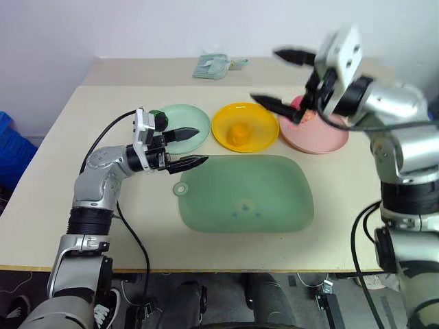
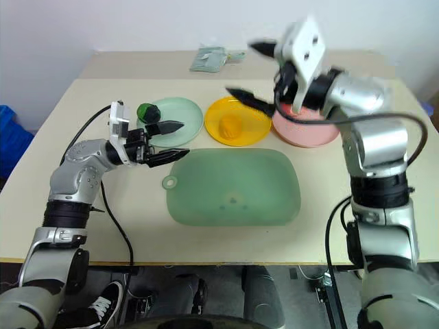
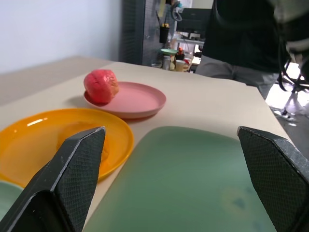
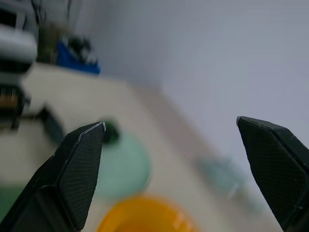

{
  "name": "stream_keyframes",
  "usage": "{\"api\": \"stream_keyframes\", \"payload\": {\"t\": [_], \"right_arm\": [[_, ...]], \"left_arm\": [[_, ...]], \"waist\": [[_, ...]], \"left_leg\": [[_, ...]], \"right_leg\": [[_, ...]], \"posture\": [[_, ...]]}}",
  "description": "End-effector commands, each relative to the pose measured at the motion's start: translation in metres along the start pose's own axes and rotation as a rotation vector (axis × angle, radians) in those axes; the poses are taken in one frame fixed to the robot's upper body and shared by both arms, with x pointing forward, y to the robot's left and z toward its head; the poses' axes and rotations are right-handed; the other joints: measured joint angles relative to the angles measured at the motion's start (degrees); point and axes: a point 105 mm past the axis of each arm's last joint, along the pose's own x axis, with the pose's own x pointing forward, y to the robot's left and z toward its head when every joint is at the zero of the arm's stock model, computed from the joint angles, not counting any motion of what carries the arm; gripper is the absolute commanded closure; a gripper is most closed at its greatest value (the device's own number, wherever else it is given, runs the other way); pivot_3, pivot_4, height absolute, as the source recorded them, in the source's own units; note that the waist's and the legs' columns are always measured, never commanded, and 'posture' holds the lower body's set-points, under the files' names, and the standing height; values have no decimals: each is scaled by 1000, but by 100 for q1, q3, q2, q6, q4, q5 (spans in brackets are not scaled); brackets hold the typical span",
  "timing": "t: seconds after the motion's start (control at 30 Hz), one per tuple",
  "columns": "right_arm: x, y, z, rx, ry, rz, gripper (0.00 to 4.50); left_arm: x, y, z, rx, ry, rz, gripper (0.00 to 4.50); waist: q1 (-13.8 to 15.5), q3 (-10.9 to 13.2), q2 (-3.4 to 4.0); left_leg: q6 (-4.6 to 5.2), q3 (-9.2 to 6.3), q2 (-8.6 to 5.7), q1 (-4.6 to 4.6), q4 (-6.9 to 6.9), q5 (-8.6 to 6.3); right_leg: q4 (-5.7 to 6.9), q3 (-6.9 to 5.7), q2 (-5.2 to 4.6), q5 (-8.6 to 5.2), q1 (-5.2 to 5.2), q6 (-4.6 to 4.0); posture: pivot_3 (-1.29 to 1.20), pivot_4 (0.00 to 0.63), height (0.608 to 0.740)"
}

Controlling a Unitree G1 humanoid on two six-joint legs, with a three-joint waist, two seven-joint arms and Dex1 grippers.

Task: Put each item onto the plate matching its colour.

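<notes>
right hand (image 1: pixel 282 77) raised above the pink plate (image 1: pixel 322 139), black textured fingers spread wide, nothing held. left hand (image 1: pixel 190 147) level, fingers spread, empty, at the near edge of the mint plate (image 1: pixel 188 120). plates round, shallow, smooth plastic, in a row on the tabletop (image 1: pixel 55 185). dimpled pink-red fruit (image 3: pixel 101 86) sits on the pink plate; orange fruit (image 1: pixel 239 132) on the yellow-orange plate (image 1: pixel 223 123); dark green fruit (image 2: pixel 148 111) on the mint plate. translucent green mat (image 1: pixel 247 195) lies nearer, bare.
</notes>
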Motion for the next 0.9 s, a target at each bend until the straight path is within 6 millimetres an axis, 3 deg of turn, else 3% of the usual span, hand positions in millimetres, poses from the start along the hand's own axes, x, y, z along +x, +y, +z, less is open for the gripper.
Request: {"api": "stream_keyframes", "payload": {"t": [0.03, 0.2, 0.4, 0.57, 0.73, 0.9], "right_arm": [[-10, 16, 15, -15, -39, 58, 37], [-38, 36, -22, 55, 92, 119, 37], [-77, 40, -66, 181, 187, 49, 37], [-106, 54, -74, 203, 171, 34, 37], [-131, 50, -80, 211, 165, -14, 37], [-136, 44, -87, 194, 206, -29, 37]], "left_arm": [[-9, -1, 13, 54, -22, 7, 0], [-29, -5, 18, 73, 31, 24, 0], [-39, -20, 16, 45, 52, 4, 0], [-57, -29, 5, 25, 81, -8, 0], [-65, -31, 0, 27, 79, 16, 0], [-87, -31, -9, 57, 126, 113, 0]], "waist": [[-14, 1, 2], [-7, -1, -1], [15, 0, 0], [-8, 0, 0], [-3, 0, 1], [-23, 0, 1]], "left_leg": [[0, 4, 0, -6, -4, 0], [-11, 6, 9, -13, -7, 6], [19, 7, 7, 15, -5, -10], [19, 10, 8, 17, -6, -10], [20, 13, 10, 26, -6, -11], [21, 13, 14, 37, -11, -12]], "right_leg": [[2, 2, 0, 0, -11, 0], [4, 2, 7, 0, -25, 0], [-5, 3, 4, 0, 8, 0], [-5, 4, 6, 0, 7, 0], [-3, 6, 8, 0, 13, 1], [-4, 6, 12, 0, 19, 1]], "posture": [[0, 150, 740], [0, 150, 740], [0, 150, 740], [0, 150, 740], [0, 150, 740], [0, 150, 740]]}}
